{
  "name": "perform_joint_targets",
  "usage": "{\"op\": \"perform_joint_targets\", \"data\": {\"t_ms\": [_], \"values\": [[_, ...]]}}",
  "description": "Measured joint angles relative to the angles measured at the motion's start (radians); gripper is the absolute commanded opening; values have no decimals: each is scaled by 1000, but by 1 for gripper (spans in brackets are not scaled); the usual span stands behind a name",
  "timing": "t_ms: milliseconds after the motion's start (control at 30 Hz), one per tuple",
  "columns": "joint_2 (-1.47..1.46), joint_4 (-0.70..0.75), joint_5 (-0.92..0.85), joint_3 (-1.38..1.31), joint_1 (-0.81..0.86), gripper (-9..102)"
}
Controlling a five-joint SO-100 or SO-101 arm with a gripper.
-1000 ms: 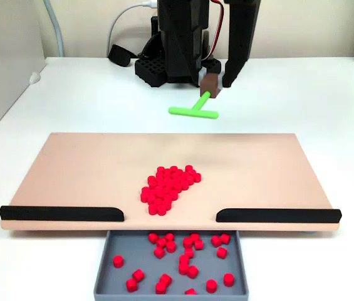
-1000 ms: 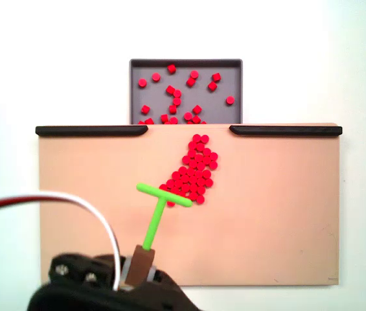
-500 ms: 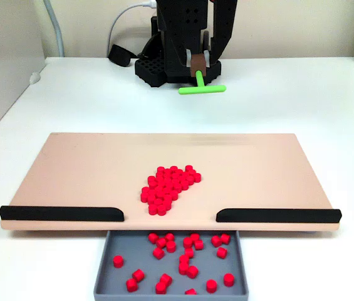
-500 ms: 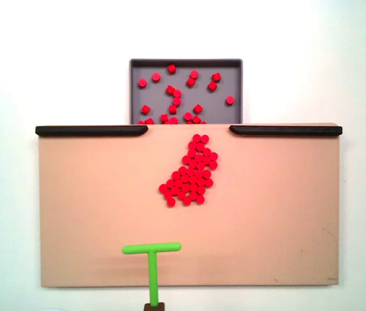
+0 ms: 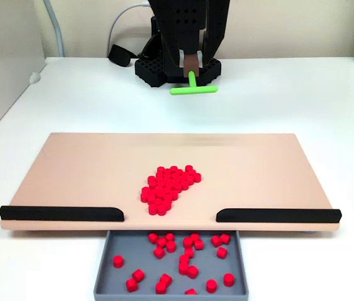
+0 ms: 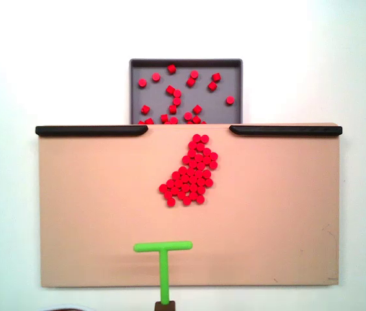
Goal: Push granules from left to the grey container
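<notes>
A pile of red granules [image 5: 169, 187] lies near the middle of the tan board [image 5: 76, 175], a little behind the gap between its black strips. In a fixed view from above the same pile [image 6: 191, 172] sits just below the gap. More granules [image 5: 186, 257] are scattered in the grey container [image 5: 133, 248], which stands under the board's front edge; from above the container [image 6: 231, 74] is at the top. My gripper [image 5: 191, 63] hangs at the back by the arm's base, shut on the brown handle of a green T-shaped stick [image 5: 193, 89]. From above the green stick [image 6: 163, 249] hovers over the board's near edge, well clear of the pile.
Two black strips [image 5: 61, 213] [image 5: 277, 215] line the board's front edge with a gap between them. The arm's black base [image 5: 158, 69], a white cable [image 5: 123, 19] and a black plug [image 5: 119, 55] are at the back. White table surrounds the board.
The gripper has pulled back toward the arm's base with the green stick. From above the stick has left the pile's lower left edge for the board's near edge. The granules have not moved.
</notes>
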Motion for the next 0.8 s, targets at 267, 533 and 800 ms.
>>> {"op": "perform_joint_targets", "data": {"t_ms": [267, 533, 800], "values": [[-43, -3, 64, 0, 0, 0], [-43, -3, 64, 0, 0, 0], [-43, -3, 52, 0, 0, 0]]}}
